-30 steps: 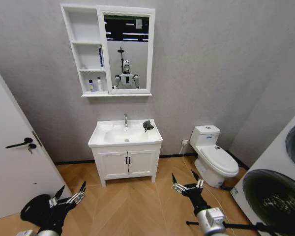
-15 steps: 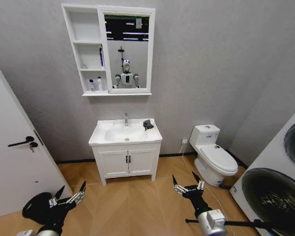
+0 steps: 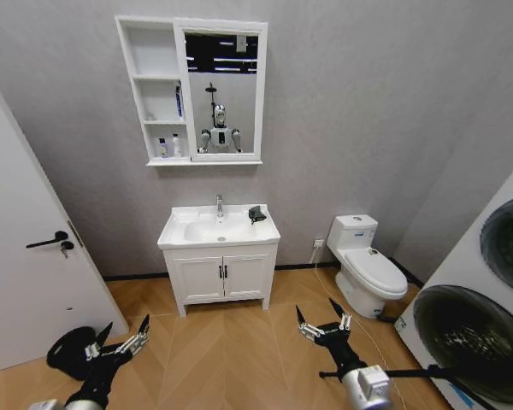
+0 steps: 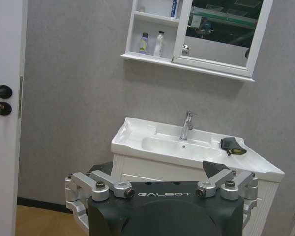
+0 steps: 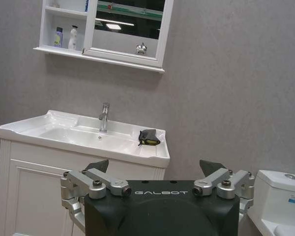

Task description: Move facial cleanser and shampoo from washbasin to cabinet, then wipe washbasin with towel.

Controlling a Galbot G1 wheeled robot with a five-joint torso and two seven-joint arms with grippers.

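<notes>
crumpled dark towel [image 3: 256, 213] on glossy washbasin [image 3: 188, 239].

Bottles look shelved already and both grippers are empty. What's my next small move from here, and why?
Probably drive forward toward the white ceramic washbasin. Two small bottles already stand in the tall white cabinet's lowest compartment, the dark grey cloth towel lies on the basin's right rim, and the open left gripper and right gripper hang low, well short of it.

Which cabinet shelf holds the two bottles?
The bottom shelf of the cabinet; the bottles stand side by side there, while the top one looks bare.
</notes>
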